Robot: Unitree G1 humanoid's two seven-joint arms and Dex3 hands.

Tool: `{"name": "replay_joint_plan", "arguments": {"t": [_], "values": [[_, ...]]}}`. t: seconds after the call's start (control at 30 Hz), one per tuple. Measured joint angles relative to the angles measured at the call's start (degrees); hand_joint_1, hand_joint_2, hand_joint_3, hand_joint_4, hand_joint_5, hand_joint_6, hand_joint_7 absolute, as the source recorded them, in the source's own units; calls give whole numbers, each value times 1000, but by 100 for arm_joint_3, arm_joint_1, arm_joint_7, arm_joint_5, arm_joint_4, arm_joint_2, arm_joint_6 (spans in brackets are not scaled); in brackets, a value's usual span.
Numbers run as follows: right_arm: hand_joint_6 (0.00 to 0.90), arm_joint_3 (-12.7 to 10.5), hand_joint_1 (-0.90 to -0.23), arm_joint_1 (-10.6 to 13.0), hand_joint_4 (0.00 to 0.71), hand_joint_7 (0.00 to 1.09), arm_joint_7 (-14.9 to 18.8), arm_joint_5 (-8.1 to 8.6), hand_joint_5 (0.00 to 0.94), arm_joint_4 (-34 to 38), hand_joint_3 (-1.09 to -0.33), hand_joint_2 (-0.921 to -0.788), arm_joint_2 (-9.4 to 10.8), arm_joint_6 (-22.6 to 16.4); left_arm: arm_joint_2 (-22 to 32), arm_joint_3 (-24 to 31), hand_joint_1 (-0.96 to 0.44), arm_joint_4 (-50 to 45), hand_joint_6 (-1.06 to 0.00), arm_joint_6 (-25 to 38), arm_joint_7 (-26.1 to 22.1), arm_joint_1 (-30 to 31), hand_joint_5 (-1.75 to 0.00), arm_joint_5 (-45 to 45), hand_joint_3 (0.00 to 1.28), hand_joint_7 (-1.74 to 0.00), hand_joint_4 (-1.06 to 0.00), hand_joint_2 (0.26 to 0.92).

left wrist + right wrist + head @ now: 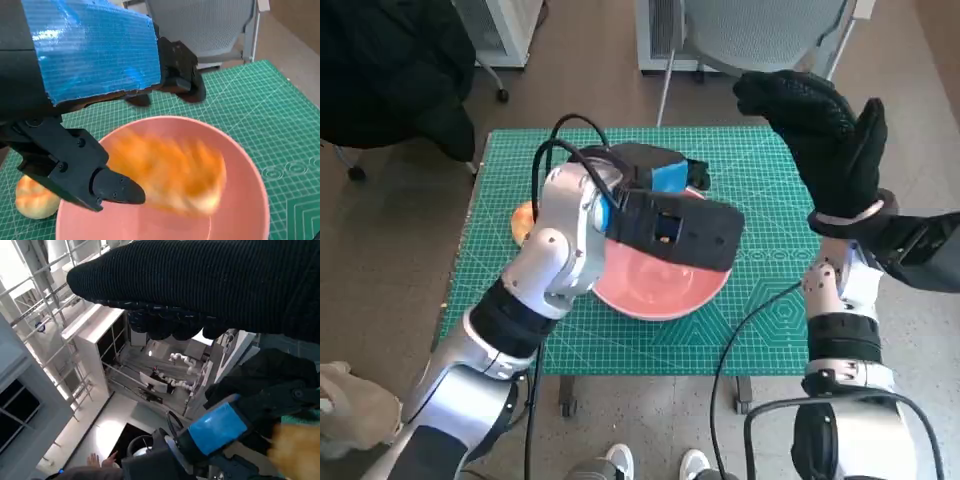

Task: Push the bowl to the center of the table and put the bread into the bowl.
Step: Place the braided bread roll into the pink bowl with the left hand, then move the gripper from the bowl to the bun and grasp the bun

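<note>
Left wrist view: I see blurred bread [170, 175] falling into the pink bowl [250, 210], below my left hand [95, 55], fingers [112, 187] spread, holding nothing; second bread [35, 200] outside.
Head view: bowl [660, 290] mid-table [770, 200]; arm hides the bread.
Right hand [830, 140]: raised, spread, empty.

Head cam sits up high looking steeply down on the whole desk [760, 330] and the floor round it. Left wrist cam rides right behind the left hand [90, 55], super close over the bowl [240, 210]. Right wrist cam tilts off into the room. All three catch that blue-taped hand.
</note>
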Motion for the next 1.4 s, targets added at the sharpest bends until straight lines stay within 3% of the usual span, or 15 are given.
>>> {"name": "replay_joint_plan", "arguments": {"t": [0.37, 0.73, 1.17, 1.4], "values": [[319, 4, -738, -1, 271, 3, 15, 8, 2, 80, -858, -921, 0, 1, 97, 2, -492, -12, 0, 37, 55, 85, 1, -30, 31, -309, 1, 702], [320, 3, -748, -6, 272, 3, 69, 30, 1, 116, -852, -921, 3, 12, 388, 14, -372, -424, -16, 188, 18, 116, 1, 40, 15, -257, 1, 706], [320, -9, -748, -11, 271, 3, 151, 69, 1, 142, -847, -921, 0, 55, 1371, 691, -132, -1527, -129, 640, -411, 473, 1, 1, 1, -77, 1, 688], [321, -22, -748, -13, 272, 3, 189, 117, 1, 200, -844, -921, -1, 56, 2009, 1070, -112, -1866, -154, 725, -356, 728, 1, 66, 0, -57, 1, 686]]}}
